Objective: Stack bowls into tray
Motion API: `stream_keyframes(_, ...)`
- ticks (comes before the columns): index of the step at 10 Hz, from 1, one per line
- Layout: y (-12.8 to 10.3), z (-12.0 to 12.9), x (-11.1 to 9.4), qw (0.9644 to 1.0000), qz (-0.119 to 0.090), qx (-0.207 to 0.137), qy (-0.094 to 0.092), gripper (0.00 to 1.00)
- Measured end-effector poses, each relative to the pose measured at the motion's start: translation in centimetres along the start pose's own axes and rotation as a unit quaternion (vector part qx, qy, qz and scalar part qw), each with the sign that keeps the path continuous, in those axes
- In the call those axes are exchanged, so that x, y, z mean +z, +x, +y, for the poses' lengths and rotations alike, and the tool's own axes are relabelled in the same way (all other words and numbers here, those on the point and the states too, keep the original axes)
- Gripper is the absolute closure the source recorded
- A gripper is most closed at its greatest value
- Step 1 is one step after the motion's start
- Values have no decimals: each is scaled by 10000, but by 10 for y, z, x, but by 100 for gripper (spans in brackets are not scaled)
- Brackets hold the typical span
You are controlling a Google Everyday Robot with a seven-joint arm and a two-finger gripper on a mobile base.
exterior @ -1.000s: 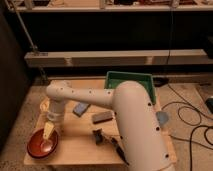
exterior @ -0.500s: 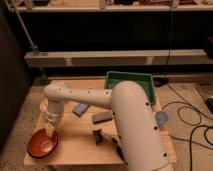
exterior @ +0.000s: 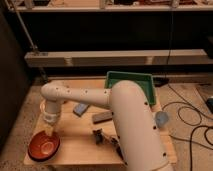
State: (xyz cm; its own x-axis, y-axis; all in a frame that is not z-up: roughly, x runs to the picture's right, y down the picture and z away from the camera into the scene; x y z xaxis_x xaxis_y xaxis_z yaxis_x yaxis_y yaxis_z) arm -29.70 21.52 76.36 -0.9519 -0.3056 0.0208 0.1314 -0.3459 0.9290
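Gripper pinched shut at orange bowl rim.
Both well left of tray, nearer the camera.

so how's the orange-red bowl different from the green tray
The orange-red bowl is round with a dark rim; the green tray is rectangular with raised sides. The bowl sits at the table's near left corner; the tray at the far side, partly behind the arm. The pincer is closed at the bowl's rim; the tray lies well away from it. Both are open-topped and show nothing inside.
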Motion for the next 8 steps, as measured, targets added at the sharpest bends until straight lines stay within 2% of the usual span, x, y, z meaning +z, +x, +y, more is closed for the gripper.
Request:
stream_keyframes(4,-12,-27,-57,9998,142,-132,-58,100)
stream_keyframes(8,-11,-27,-56,9998,164,-137,-59,100)
